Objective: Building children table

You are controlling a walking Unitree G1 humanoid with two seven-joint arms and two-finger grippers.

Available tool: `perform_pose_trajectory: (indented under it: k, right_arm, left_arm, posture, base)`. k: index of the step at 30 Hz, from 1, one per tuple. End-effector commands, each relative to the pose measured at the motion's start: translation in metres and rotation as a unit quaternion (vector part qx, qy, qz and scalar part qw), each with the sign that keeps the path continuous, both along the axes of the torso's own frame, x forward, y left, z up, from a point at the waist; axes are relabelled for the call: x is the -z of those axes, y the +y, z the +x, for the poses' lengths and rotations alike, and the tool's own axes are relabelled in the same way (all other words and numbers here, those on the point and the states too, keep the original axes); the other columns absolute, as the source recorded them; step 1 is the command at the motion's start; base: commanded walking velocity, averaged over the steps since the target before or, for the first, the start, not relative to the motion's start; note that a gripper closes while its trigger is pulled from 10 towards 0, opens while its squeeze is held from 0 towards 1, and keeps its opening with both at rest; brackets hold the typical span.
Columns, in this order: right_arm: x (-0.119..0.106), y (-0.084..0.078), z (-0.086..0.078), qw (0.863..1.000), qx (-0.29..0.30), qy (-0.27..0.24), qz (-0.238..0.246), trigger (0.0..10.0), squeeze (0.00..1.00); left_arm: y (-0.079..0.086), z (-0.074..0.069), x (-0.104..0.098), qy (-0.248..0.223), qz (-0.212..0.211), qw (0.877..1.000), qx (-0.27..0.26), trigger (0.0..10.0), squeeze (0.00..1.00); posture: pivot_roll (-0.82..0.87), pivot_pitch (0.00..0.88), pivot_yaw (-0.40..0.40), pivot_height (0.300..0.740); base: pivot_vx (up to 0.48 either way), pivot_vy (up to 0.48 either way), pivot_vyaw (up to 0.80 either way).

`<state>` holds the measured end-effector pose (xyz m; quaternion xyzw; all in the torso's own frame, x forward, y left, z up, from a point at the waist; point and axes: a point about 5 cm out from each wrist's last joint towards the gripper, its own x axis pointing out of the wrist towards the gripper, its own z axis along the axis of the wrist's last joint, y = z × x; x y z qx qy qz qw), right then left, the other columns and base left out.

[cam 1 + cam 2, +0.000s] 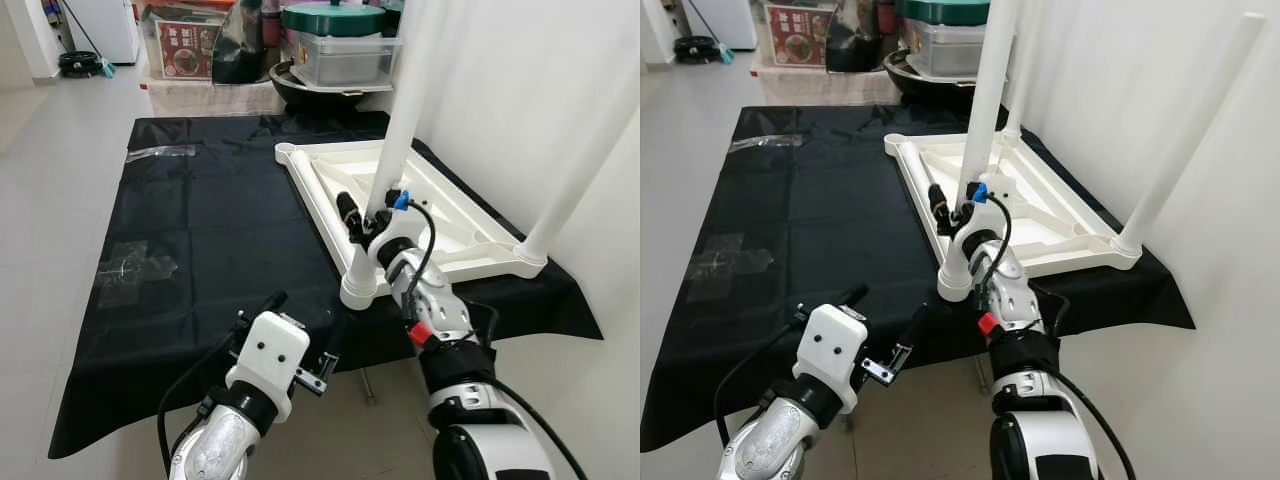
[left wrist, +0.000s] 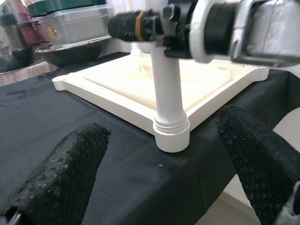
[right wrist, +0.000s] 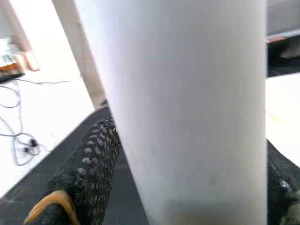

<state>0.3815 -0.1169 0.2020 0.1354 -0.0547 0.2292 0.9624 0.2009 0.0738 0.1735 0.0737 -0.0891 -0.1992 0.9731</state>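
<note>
On the black cloth lies the white tabletop upside down, its underside ribbed, with round white legs standing up from the corners. The right gripper is closed around the near leg, well above its socket. The left gripper hangs open nearby. The legs' tops are cut off, all but the right-hand one's.

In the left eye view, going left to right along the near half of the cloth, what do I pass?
Clear plastic wrapper → left claw, open over the black cloth → right claw gripping the near table leg → far-right leg.
</note>
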Motion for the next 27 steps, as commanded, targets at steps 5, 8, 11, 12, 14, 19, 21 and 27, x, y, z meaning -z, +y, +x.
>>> perform_pose_trajectory:
  k: [5, 8, 11, 12, 14, 19, 21, 27]
  right_arm:
    - [-0.008, 0.007, -0.017, 0.944, -0.327, -0.009, -0.031, 10.0, 0.00]
    - [-0.007, 0.007, -0.021, 0.930, -0.365, -0.004, -0.039, 10.0, 0.00]
    - [0.001, 0.016, -0.024, 0.907, -0.416, 0.000, -0.072, 10.0, 0.00]
    - [0.001, 0.016, -0.024, 0.907, -0.416, 0.000, -0.072, 10.0, 0.00]
    - [0.007, 0.026, -0.020, 0.908, -0.409, 0.000, -0.088, 10.0, 0.00]
    - [0.012, 0.039, -0.015, 0.923, -0.370, -0.004, -0.110, 9.3, 0.00]
    - [0.011, 0.041, -0.014, 0.930, -0.354, -0.009, -0.101, 0.0, 0.00]
    - [0.007, 0.033, -0.002, 0.967, -0.242, -0.005, -0.075, 0.0, 0.00]
  left_arm:
    - [-0.001, 0.001, 0.001, -0.002, 0.005, 1.000, 0.001, 10.0, 0.00]
    - [-0.001, 0.001, 0.000, -0.002, 0.005, 1.000, 0.001, 10.0, 0.00]
    - [0.000, 0.001, 0.000, -0.003, 0.006, 1.000, -0.001, 10.0, 0.00]
    - [0.000, 0.001, 0.000, -0.003, 0.006, 1.000, -0.001, 10.0, 0.00]
    - [0.000, 0.001, 0.000, -0.003, 0.006, 1.000, -0.002, 10.0, 0.00]
    - [0.001, 0.001, 0.000, -0.003, 0.006, 1.000, -0.003, 10.0, 0.00]
    - [0.000, 0.000, 0.000, -0.003, 0.006, 1.000, -0.003, 10.0, 0.00]
    - [0.000, 0.001, 0.000, -0.003, 0.005, 1.000, -0.003, 10.0, 0.00]
  posture:
    - [0.15, 0.024, -0.105, 0.740]
    - [0.15, 0.024, -0.105, 0.740]
    - [0.15, 0.025, -0.109, 0.740]
    - [0.15, 0.025, -0.109, 0.740]
    - [0.15, 0.031, -0.110, 0.740]
    - [0.15, 0.034, -0.110, 0.740]
    - [0.15, 0.037, -0.109, 0.740]
    - [0.15, 0.038, -0.110, 0.740]
  base:
    - [0.000, 0.000, 0.00]
    - [0.000, 0.000, 0.00]
    - [0.000, 0.000, 0.00]
    - [0.000, 0.000, 0.00]
    - [0.000, 0.000, 0.00]
    - [0.000, 0.000, 0.00]
    - [0.000, 0.000, 0.00]
    - [0.000, 0.000, 0.00]
